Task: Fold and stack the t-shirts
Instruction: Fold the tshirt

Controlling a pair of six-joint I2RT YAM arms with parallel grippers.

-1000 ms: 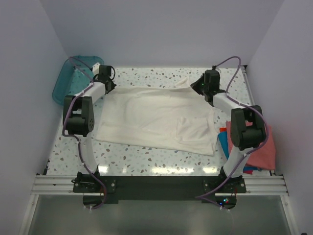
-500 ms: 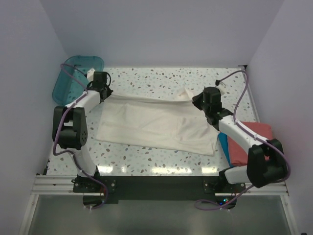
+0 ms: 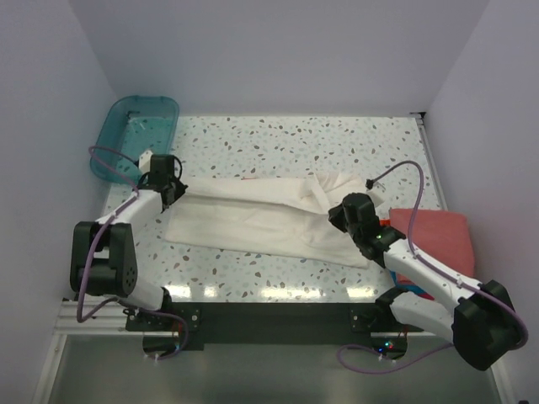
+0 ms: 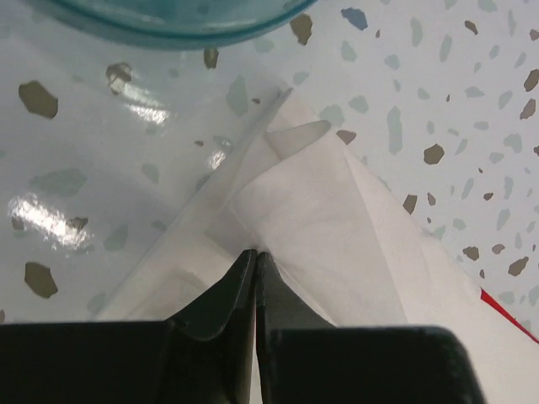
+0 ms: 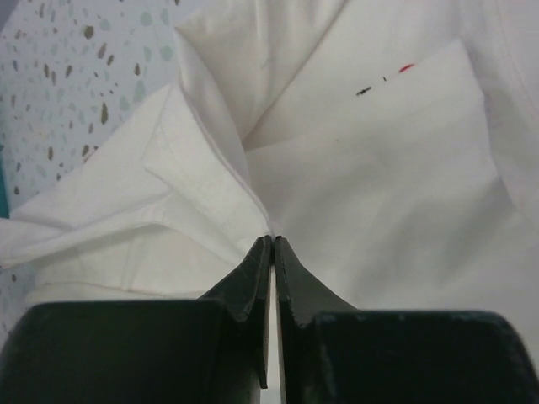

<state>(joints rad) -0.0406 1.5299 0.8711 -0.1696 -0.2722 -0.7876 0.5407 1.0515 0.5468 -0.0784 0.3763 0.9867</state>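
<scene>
The cream-white t-shirt (image 3: 253, 215) lies across the middle of the table as a long band, its far edge pulled over toward the near side. My left gripper (image 3: 171, 183) is shut on the shirt's left corner (image 4: 295, 194); in the left wrist view the jaws (image 4: 254, 252) pinch a raised fold. My right gripper (image 3: 340, 215) is shut on a bunched hem fold (image 5: 210, 185) at the shirt's right end, its fingertips (image 5: 272, 241) meeting on the cloth. A small red printed mark (image 5: 406, 67) shows on the shirt. The salmon-red t-shirt (image 3: 438, 240) lies at the right edge.
A translucent teal tub (image 3: 135, 126) stands at the far left corner, and its rim (image 4: 168, 17) is just beyond the left gripper. The speckled tabletop (image 3: 278, 139) is bare behind the shirt. Walls close in on the left, back and right.
Both grippers have drawn back toward the near edge, pulling the shirt's far edge with them, so the cloth has become a narrower band. The right arm has swung low, uncovering the salmon-red shirt.
</scene>
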